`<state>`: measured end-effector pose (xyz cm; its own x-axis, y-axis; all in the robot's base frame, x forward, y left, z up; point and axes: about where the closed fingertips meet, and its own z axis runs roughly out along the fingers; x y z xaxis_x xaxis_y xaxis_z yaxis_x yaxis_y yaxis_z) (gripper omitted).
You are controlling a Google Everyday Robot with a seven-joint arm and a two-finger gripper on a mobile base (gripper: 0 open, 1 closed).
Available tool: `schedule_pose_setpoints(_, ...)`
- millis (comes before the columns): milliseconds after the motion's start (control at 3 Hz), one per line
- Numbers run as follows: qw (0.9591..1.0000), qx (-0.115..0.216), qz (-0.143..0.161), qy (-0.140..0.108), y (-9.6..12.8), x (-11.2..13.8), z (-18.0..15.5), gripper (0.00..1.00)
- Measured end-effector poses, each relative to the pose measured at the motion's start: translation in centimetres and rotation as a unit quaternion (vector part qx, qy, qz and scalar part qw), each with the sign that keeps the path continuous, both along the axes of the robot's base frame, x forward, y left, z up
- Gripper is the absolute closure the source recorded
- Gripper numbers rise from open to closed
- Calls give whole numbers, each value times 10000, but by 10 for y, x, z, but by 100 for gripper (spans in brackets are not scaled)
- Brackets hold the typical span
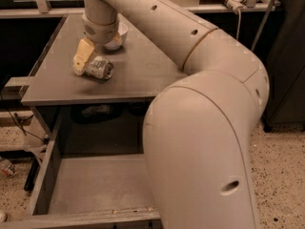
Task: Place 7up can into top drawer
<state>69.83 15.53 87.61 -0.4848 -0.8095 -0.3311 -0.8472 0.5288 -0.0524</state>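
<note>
The 7up can [98,68], silvery with green marks, lies on its side on the left part of the grey tabletop [143,75]. My gripper [96,60] hangs at a slight tilt over it from the arm. It is open, and its yellowish left finger [82,56] is above the can's left end. The other finger is mostly hidden behind the wrist. The top drawer [45,175] is pulled out below the tabletop, with its flat floor bare. My arm covers its right side.
A white bowl [120,32] stands on the tabletop just behind the gripper. My arm's large elbow [205,151] fills the right foreground. A dark shelf space with some objects [95,111] lies under the tabletop. Speckled floor [281,175] lies to the right.
</note>
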Motion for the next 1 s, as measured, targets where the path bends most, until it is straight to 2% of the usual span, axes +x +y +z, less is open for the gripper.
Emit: schedule_pose_setpoints(1000, 9994, -37, -264, 239, -10, 9, -31, 0)
